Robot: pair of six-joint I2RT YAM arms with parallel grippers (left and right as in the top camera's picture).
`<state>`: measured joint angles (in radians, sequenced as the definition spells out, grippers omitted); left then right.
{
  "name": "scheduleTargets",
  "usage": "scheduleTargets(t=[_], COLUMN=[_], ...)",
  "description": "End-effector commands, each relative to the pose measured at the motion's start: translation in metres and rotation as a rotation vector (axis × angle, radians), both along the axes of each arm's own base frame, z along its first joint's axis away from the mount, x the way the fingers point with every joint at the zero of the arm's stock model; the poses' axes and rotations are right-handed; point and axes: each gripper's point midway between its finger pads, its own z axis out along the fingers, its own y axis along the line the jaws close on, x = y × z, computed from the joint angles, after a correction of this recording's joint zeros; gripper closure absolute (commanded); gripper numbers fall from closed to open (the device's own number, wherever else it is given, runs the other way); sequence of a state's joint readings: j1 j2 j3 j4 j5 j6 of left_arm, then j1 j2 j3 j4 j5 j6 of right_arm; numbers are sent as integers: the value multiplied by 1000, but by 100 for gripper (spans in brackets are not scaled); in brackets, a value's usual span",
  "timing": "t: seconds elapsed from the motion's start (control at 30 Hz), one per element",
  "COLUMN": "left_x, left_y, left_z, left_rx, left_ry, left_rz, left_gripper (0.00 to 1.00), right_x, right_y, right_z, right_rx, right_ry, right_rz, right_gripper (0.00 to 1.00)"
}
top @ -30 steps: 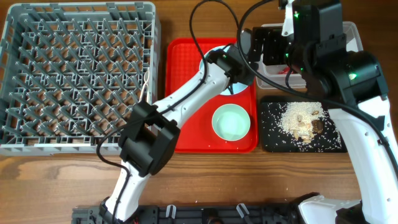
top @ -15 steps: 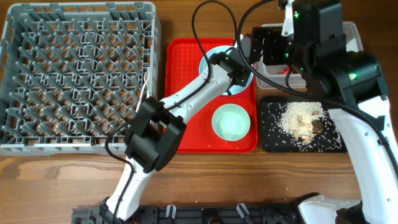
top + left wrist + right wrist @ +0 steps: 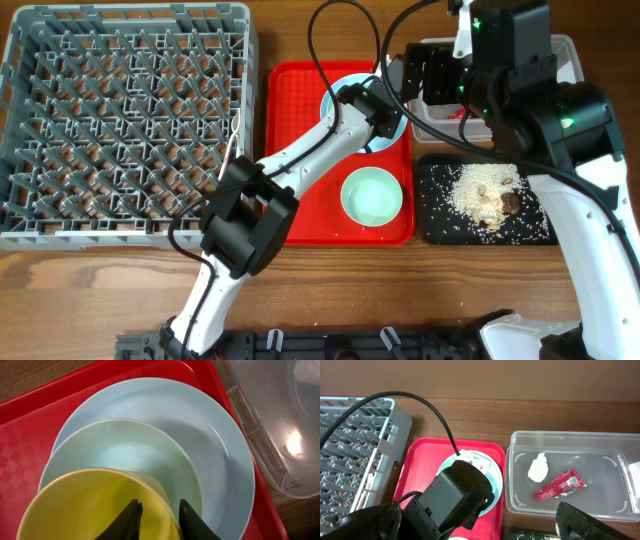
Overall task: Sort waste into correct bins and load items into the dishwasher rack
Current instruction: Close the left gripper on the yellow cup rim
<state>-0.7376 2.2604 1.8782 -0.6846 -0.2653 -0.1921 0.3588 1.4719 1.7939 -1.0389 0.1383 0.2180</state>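
On a brown wooden table [image 3: 80, 300], a large square grey plastic dishwasher rack [image 3: 125, 120] with a grid of upright pegs fills the left side, as two white-and-black robot arms reach over the things beside it. A red rectangular plastic serving tray [image 3: 290, 90] lies just right of the rack. Beyond it sit a clear plastic rectangular tub [image 3: 580, 455] at the far right corner and, nearer the robot, a shallow flat black rectangular tray [image 3: 440, 225] with a heap of whitish-brown rice-like food scraps [image 3: 485, 195]. A light blue round plate [image 3: 220, 445] rests at the far end of the red tray, and a mint-green round bowl [image 3: 372, 195] stands on the same tray, nearer the robot and apart from the plate. The left claw [image 3: 159, 505] is down over the plate, straddling the rim of a small yellow cup [image 3: 85, 505] with one finger inside and one outside. Whether it is clamped on the cup wall cannot be told. The right claw [image 3: 477, 510] hangs released above the tub and tray, its fingers spread wide and holding nothing. A crumpled white napkin [image 3: 538, 467] and a small red foil wrapper [image 3: 559, 485] lie side by side on the tub's floor.
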Motion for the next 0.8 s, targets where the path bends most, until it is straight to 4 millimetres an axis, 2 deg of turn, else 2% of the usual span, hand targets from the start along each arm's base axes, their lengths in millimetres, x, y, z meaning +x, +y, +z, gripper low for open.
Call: scheduleTargets(t=[0.0,0.13,0.3,0.37,0.5,0.63,0.77], left_x=[4,1,-3,-4,-12,-10,-15], left_y=[3,-1,-5,-5,-10,-9,-4], left_z=[41,49,45,41,20,18,8], left_rx=[-32,-62,-74,-72,-76,-66,-38], left_ry=[-67,-62,-37,-24,41,36,68], left_rz=[5,-10,-26,-30,-56,-49,-47], left_gripper=[70,68,68,69,72,82,81], right_x=[3,3,3,3,3,3,3], right_y=[1,1,1,1,1,1,1], right_z=[-5,-5,-5,-5,-5,-5,-5], right_rx=[-7,-7,-7,-7,-7,-6,-7], right_ry=[12,11,11,12,12,12,12], right_rz=[7,6,7,6,7,7,6], right_gripper=[0,0,0,0,0,0,0])
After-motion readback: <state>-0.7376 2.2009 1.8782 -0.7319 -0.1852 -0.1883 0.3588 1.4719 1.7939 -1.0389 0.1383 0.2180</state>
